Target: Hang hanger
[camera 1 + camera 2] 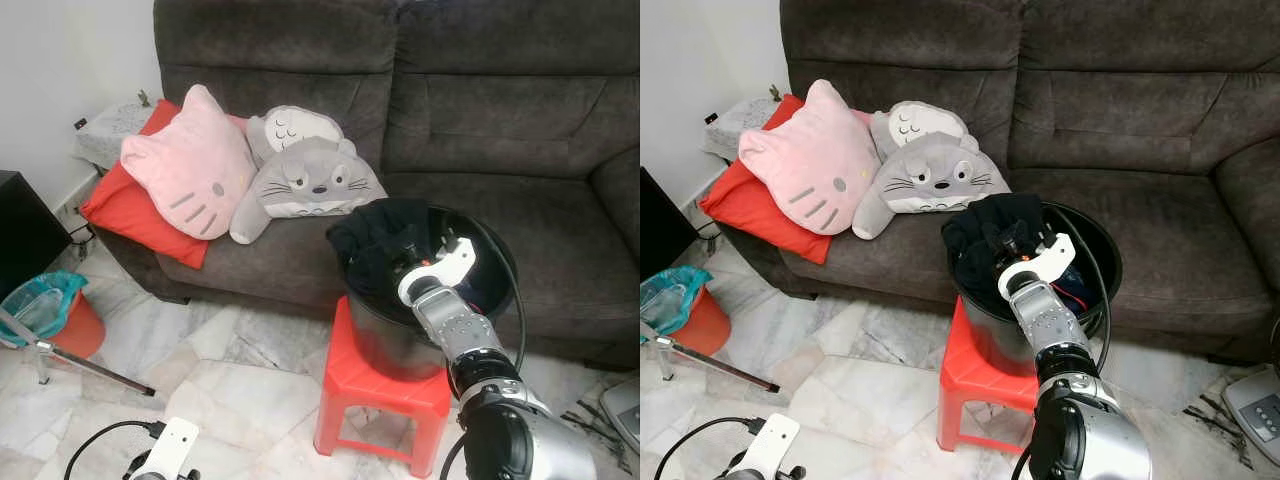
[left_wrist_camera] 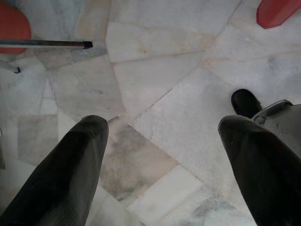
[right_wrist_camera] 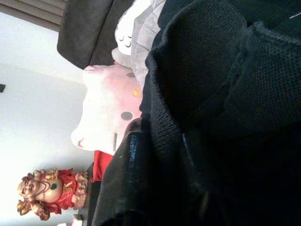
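A black bucket point(image 1: 504, 262) stands on a red plastic stool point(image 1: 372, 388) in front of the sofa. It is heaped with dark clothes, and a black knitted garment point(image 1: 372, 232) bulges over its left rim. My right gripper point(image 1: 406, 256) reaches into the bucket from the near side and is buried in that garment point(image 3: 221, 94), which presses against it in the right wrist view. My left gripper point(image 2: 162, 165) hangs low at the left, open, with bare marble floor between its fingers point(image 2: 70, 169).
A dark grey sofa point(image 1: 480, 150) holds a pink cat cushion point(image 1: 190, 165), a grey plush point(image 1: 305, 182) and a red cushion point(image 1: 125, 215). A red bin with a teal bag point(image 1: 50, 312) and a metal stand leg point(image 1: 85, 365) are on the floor at left.
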